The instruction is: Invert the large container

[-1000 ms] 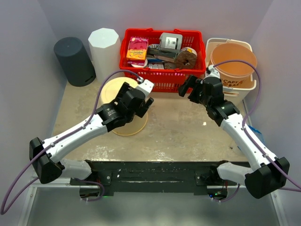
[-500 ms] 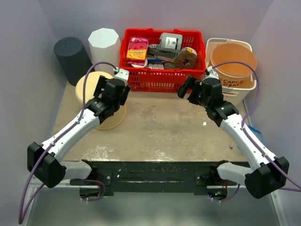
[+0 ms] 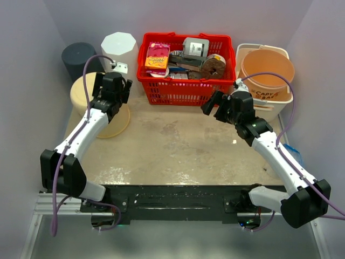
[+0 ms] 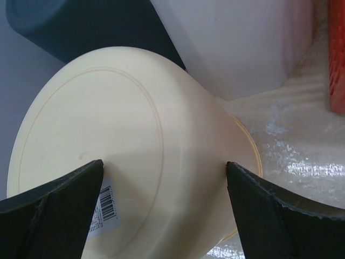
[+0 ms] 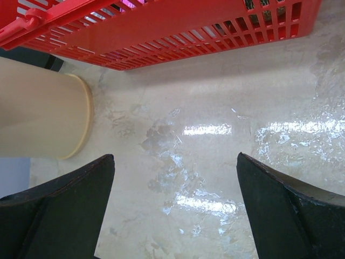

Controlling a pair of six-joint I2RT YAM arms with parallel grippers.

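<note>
The cream container (image 3: 114,123) is found base-up at the table's (image 3: 183,145) left rear, beside the dark grey cylinder (image 3: 75,54). It is straddled by the left gripper (image 4: 164,178), jaws spread wide; contact cannot be made out. The right gripper (image 5: 175,162) is held agape by the red basket (image 5: 188,27).

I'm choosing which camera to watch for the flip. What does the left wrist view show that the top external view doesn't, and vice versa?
Only the left wrist: a barcode label on the base of the cream container. Only the top external: the right gripper, the orange bucket, the items inside the red basket. Both: the cream container, dark grey bin and white container.
</note>
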